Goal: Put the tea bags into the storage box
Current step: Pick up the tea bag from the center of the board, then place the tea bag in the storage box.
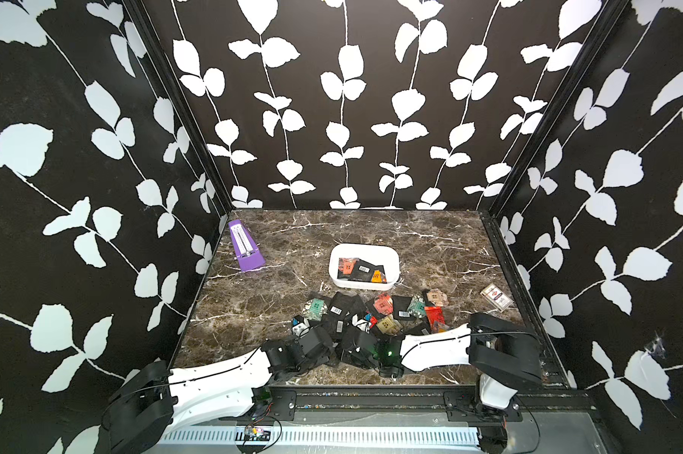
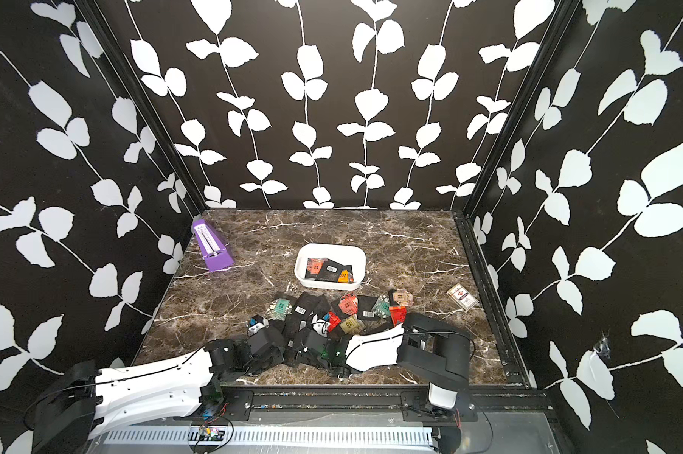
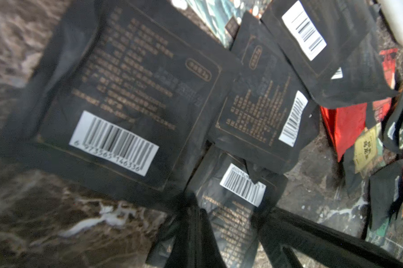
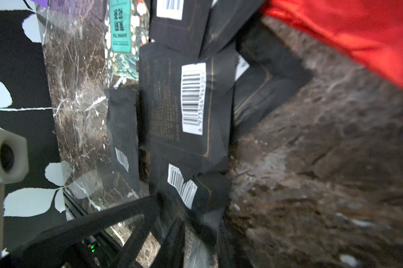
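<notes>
Top views: bright, even light is falling from above; walls are bowing at the edges.
Worktop [image 1: 430, 243]: marble is showing only faint shadows.
Left wrist: black tea bags [image 3: 126, 92] are blurring slightly, small print smearing.
Right wrist: close red tea bag [image 4: 346, 34] is smearing out of focus.

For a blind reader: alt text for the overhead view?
A white storage box holding a few tea bags sits on a marble table; many more lie heaped before it, where the left arm and right arm reach in. Purple metronome back left.

Lab test booth: leaf-print panels [image 1: 344, 98] wall three sides of marble-look tabletop [image 1: 430, 243]; black rail [image 1: 371, 397] along its near edge.
</notes>
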Motion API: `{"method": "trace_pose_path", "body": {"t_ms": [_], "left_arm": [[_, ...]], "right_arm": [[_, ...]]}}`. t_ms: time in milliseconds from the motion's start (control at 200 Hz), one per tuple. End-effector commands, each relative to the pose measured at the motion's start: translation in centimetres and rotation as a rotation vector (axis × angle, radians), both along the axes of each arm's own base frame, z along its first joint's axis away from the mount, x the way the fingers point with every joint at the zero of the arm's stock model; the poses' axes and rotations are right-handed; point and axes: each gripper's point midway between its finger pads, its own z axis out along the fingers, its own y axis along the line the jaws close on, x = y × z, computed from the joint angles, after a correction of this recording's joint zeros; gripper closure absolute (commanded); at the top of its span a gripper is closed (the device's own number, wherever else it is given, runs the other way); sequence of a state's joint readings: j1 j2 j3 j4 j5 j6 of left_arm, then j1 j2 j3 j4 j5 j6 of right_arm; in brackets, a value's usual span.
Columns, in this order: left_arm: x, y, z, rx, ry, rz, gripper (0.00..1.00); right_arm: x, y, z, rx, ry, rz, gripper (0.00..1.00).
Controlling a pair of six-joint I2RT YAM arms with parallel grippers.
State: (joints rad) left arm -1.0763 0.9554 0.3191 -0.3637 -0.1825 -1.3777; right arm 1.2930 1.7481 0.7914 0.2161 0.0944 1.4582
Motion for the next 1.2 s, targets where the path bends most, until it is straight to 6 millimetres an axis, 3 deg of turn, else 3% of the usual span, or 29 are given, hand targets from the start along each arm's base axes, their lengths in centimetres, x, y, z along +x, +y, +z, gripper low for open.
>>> {"method": "trace_pose_path", "body": {"t_ms": [0,390,645,730,1005,1190], "left_arm": [[-1.5,1.6,-2.0,0.075,0.07,-0.026,1.0],[-1.4,1.3,-1.5,0.07,0.06,-0.043,1.0],[-0.3,0.9,1.1,0.027,-0.026,-0.049,1.0],[0.3,0.6,2.3,0.002,-0.071,-0.049,1.0],[1.9,-1.0,5.3,-0.128,-0.185,-0.028,0.89],[2.8,-2.2,6.7,-0.184,-0.243,-0.037,0.87]], "right_arm": [[-0.3,-2.2,-3.1,-0.119,0.036,-0.017,0.77],[0.0,-2.4,-2.5,-0.137,0.016,-0.017,1.0],[0.0,-3.0,0.8,-0.167,-0.032,0.032,1.0],[-0.1,-4.3,1.9,-0.207,-0.055,0.053,1.0],[1.5,-10.8,11.4,-0.277,-0.27,0.049,1.0],[6.2,-14.4,17.3,-0.22,-0.377,-0.031,1.0]]}}
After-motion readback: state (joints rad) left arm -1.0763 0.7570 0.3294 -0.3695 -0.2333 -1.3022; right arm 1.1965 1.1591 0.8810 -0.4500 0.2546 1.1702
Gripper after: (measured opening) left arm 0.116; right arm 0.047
